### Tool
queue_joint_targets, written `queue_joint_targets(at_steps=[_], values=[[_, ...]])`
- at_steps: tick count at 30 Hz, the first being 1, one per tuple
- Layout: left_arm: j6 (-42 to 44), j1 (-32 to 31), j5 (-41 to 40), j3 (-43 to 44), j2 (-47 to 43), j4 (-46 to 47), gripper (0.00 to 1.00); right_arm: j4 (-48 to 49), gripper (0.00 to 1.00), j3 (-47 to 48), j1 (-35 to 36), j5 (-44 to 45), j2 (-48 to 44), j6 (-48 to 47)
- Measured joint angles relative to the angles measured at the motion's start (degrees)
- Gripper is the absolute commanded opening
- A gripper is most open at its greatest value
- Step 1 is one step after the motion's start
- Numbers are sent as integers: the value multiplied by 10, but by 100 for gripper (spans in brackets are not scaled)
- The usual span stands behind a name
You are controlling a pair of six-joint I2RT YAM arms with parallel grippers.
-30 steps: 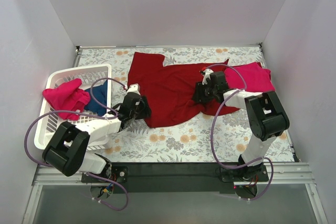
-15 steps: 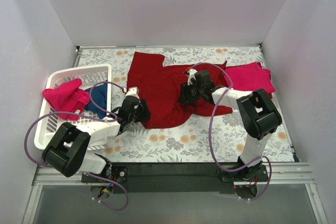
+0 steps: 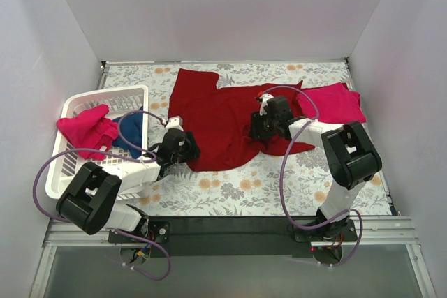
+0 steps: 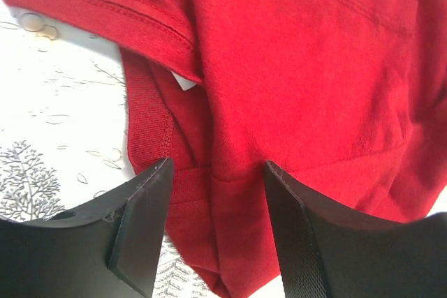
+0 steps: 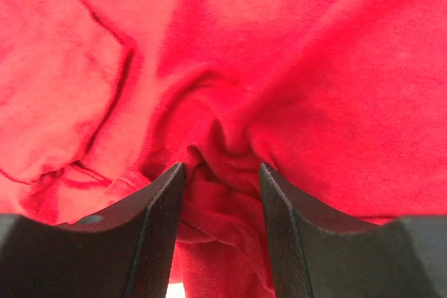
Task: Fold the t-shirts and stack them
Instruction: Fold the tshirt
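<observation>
A large dark red t-shirt lies spread and rumpled across the middle of the table. My left gripper sits at its lower left corner. In the left wrist view that gripper is open, with a flat fold of the hem between its fingers. My right gripper is on the shirt's right part. In the right wrist view it is part open around a bunched ridge of the red cloth. A bright pinkish-red shirt lies folded at the right back.
A white slatted basket stands at the left edge. It holds another pinkish-red shirt and a navy one. White walls close in the table on three sides. The floral tabletop shows in front of the red shirt.
My right gripper dragged the shirt's right part leftward, then came back a little to the right, leaving a tail of cloth at the lower right. My left gripper crept slightly nearer along the hem.
</observation>
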Motion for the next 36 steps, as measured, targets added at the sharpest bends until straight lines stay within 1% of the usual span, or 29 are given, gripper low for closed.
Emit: queue_joint_targets(at_steps=[6,13,21,25,28,33,36], values=[[-15,0,-30,22,17,-20,53,4,43,-5,-18,0,-2,0],[-18,1,-36,24,18,-22,54,-11,44,-6,-25,0,-14,-5],[-13,2,-46,25,13,-34,58,-48,45,-9,-24,18,-115,-17],[-13,4,-53,30,14,-43,60,-62,47,-9,-24,43,-147,-22],[-15,20,-51,37,17,-51,61,-74,48,-19,-24,66,-151,-26],[-14,63,-43,43,17,-61,62,-102,49,-97,-32,98,-184,-25],[-12,86,-32,50,23,-66,62,-109,50,-123,-42,108,-211,-23]])
